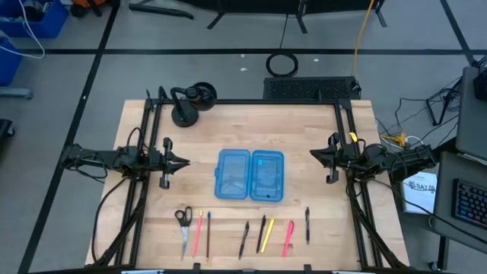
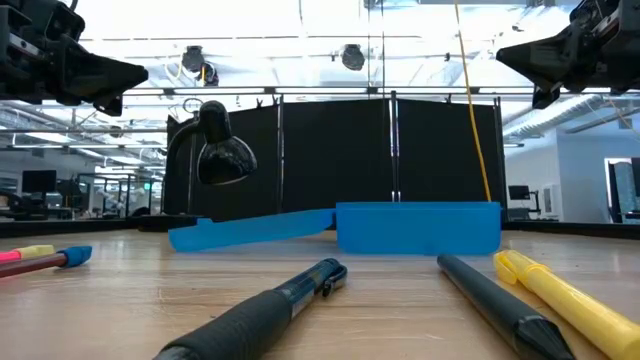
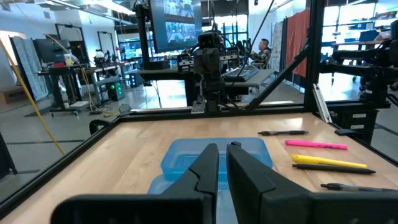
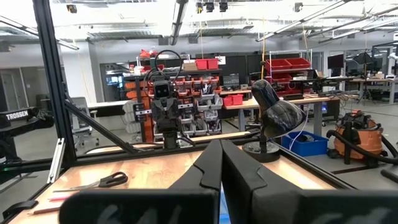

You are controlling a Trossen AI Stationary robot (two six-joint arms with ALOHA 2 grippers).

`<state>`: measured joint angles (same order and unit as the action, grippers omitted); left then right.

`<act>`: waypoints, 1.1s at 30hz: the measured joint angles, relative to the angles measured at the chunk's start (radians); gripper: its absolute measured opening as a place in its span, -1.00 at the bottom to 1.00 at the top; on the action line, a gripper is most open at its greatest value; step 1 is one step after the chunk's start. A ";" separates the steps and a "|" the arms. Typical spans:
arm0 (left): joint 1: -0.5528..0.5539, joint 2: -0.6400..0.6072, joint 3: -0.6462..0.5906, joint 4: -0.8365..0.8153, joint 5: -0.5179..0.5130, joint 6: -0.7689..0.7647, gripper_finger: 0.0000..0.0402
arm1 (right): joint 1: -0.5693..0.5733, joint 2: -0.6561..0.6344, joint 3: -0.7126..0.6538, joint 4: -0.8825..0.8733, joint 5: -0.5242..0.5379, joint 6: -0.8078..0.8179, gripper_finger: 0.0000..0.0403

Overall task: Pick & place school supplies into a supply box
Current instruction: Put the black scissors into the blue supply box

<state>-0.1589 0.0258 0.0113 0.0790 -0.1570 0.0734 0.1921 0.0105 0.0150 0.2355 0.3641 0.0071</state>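
Note:
The supply box (image 1: 250, 175) lies open at the table's middle, its two translucent blue halves flat side by side; the low view shows it as well (image 2: 420, 228). Along the near edge rest the black-handled scissors (image 1: 183, 221), a pink pencil (image 1: 198, 232), several black pens (image 1: 244, 238), a yellow pen (image 1: 267, 234) and a pink highlighter (image 1: 288, 237). My left gripper (image 1: 185, 161) hovers shut, left of the box and pointing toward it (image 3: 222, 148). My right gripper (image 1: 313, 154) hovers shut, right of the box (image 4: 221, 144). Both are well above the table.
A black desk lamp (image 1: 190, 103) stands on its round base at the far left corner of the table. A black frame (image 1: 251, 101) borders the table on its far, left and right sides. Bare wood lies between the box and the row of supplies.

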 joint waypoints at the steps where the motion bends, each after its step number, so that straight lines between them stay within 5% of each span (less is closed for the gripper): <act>1: 0.000 0.000 0.000 0.000 0.000 0.000 -0.81 | 0.000 0.000 0.000 0.000 0.000 0.000 -1.00; 16: 0.000 0.000 0.000 0.003 -0.002 -0.204 -0.81 | -0.001 0.000 0.000 -0.001 0.000 -0.160 -1.00; 24: 0.000 0.024 0.001 0.021 -0.096 -0.413 -0.81 | -0.001 0.000 0.000 -0.001 0.000 -0.289 -1.00; 29: -0.049 0.139 0.099 -0.008 -0.093 -0.602 -0.81 | -0.001 0.000 0.000 0.000 0.000 -0.343 -1.00; 33: -0.142 0.344 0.268 -0.107 -0.218 -0.681 -0.81 | -0.001 0.000 0.000 0.016 -0.001 -0.370 -1.00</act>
<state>-0.3013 0.3698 0.2793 -0.0278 -0.3752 -0.6073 0.1913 0.0109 0.0147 0.2516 0.3632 -0.3630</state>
